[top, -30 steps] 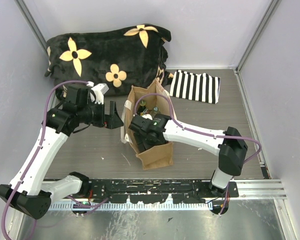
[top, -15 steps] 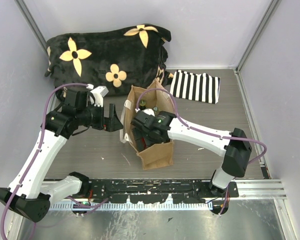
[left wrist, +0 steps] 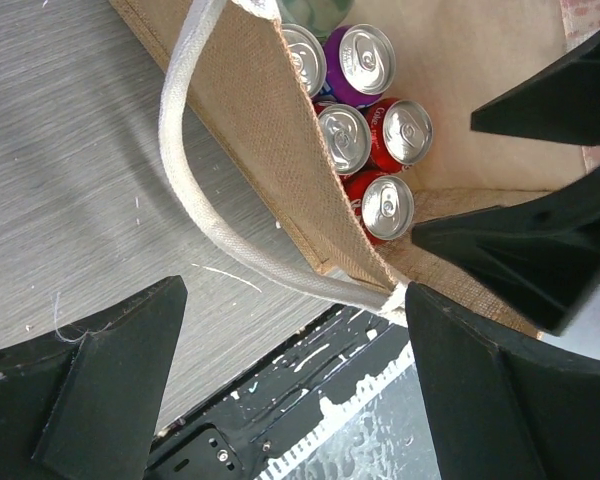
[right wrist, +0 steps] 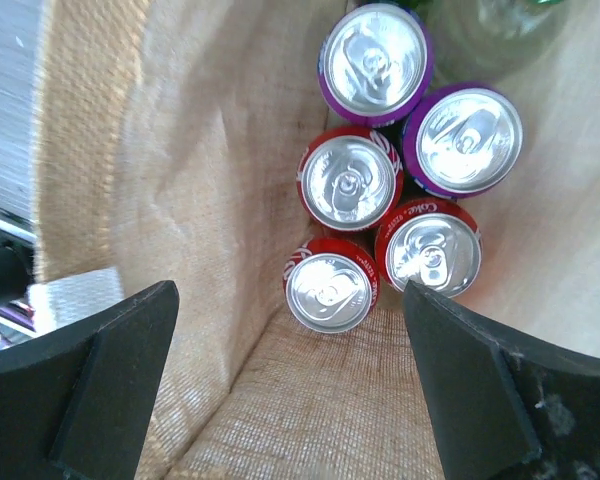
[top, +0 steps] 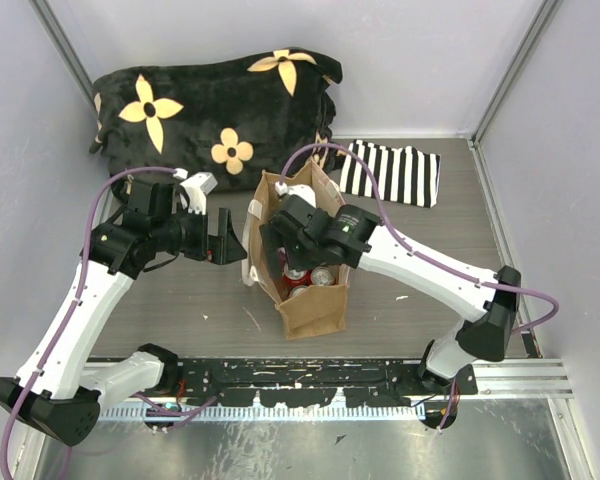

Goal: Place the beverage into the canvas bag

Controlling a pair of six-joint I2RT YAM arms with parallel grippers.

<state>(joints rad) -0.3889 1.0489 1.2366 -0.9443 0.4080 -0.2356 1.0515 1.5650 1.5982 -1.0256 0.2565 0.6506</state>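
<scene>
The tan canvas bag [top: 312,312] stands upright at the table's middle, its white strap handle [left wrist: 195,200] hanging over the left side. Several beverage cans stand inside it, red ones [right wrist: 332,284] and purple ones [right wrist: 375,62], tops up; they also show in the top view [top: 322,276] and the left wrist view [left wrist: 387,205]. My right gripper [right wrist: 290,390] is open and empty, above the bag's opening and looking down at the cans. My left gripper [left wrist: 290,390] is open and empty, just left of the bag [left wrist: 250,120], with the strap just beyond its fingertips.
A black blanket with yellow flowers [top: 220,100] lies at the back left. A black-and-white striped cloth [top: 390,172] lies behind the bag at the right. A black rail [top: 310,380] runs along the near edge. Grey walls close both sides.
My right gripper has risen out of the bag and shifted toward its far end, uncovering the red cans below. The left gripper has hardly moved.
</scene>
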